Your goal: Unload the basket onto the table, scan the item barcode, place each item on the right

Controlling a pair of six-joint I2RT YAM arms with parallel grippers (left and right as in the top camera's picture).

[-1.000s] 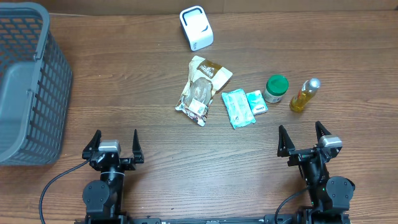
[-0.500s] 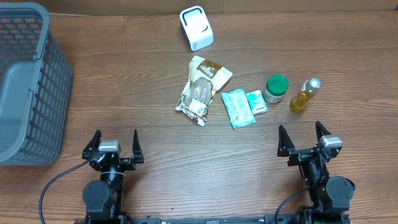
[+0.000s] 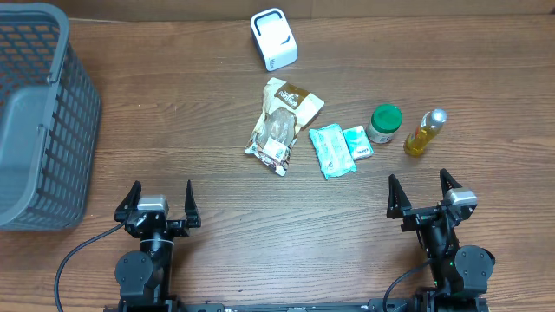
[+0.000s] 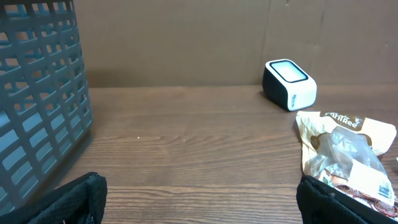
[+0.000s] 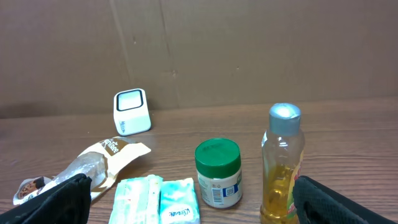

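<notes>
Two grippers, both ours, stand spread to their widest with nothing between the jaws. The left gripper [image 3: 161, 191] and the right gripper [image 3: 418, 180] sit at the near edge of the table [image 3: 199, 104], well apart from the scanner [image 3: 274, 38], which stands at the far edge with its window facing up.

The goods all lie on our side of the scanner, and neither gripper touches any of them. The bag [image 3: 283, 126] lies flat almost straight below the scanner, with a white label at its near end; we cannot tell whether that label is the barcode. Right of the scanner and nearer us lie two teal packs [image 3: 331, 150], touching each other, then the jar [image 3: 385, 123] with its green lid, then the bottle [image 3: 425, 132], the farthest right.

In the left wrist view the bag sits ahead of our right-hand finger [image 4: 339, 202], not between the two. In the right wrist view the packs, jar and bottle stand ahead, within the span of the fingers [image 5: 56, 202]. The basket [image 3: 39, 113] stands far left of the scanner.
</notes>
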